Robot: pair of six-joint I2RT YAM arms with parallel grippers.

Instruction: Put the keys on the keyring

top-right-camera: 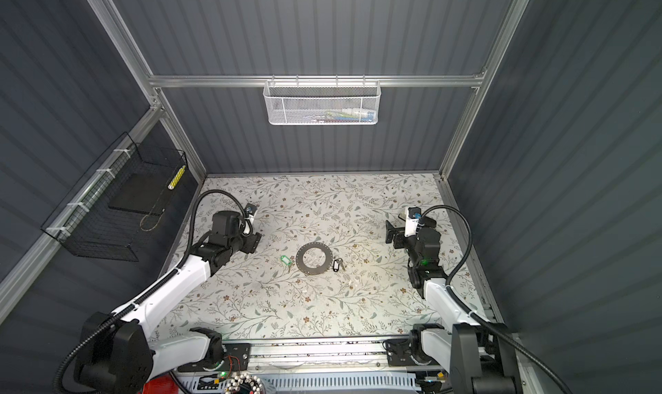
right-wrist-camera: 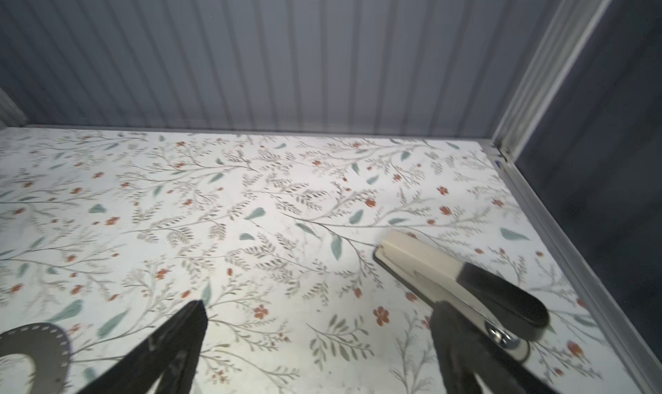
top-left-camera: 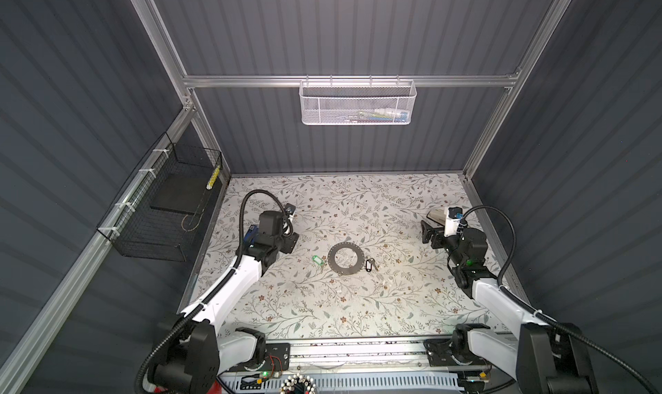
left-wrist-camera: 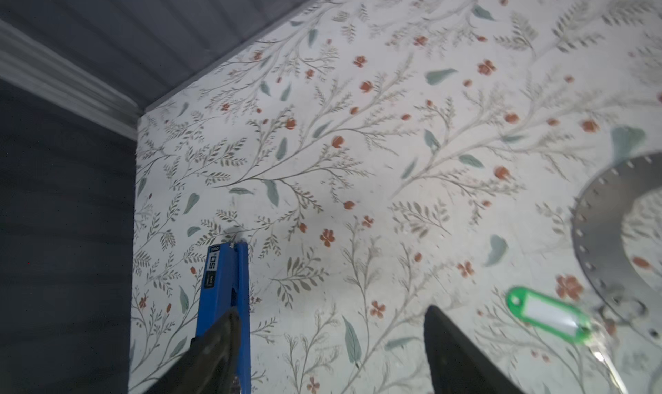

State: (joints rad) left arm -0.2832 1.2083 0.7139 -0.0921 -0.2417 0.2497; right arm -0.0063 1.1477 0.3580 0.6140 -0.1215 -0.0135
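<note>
Wide apart and empty, that is how my left pincer (left-wrist-camera: 331,311) and my right pincer (right-wrist-camera: 320,309) both stand, with nothing between the jaws. A blue stapler (left-wrist-camera: 222,284) lies right beside one left finger, and a beige-and-black stapler (right-wrist-camera: 447,277) beside one right finger. Between my arms, mid-table (top-left-camera: 322,302), the keyring (top-left-camera: 331,259) lies flat. The green tag (top-left-camera: 317,260) lies just off its left rim and the black tag with its key (top-left-camera: 368,265) just off its right. I cannot tell whether either is linked to it.

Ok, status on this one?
Left gripper and right gripper open, empty. Keyring lying flat, green tag and black tag beside it. Nothing in the way.
</note>
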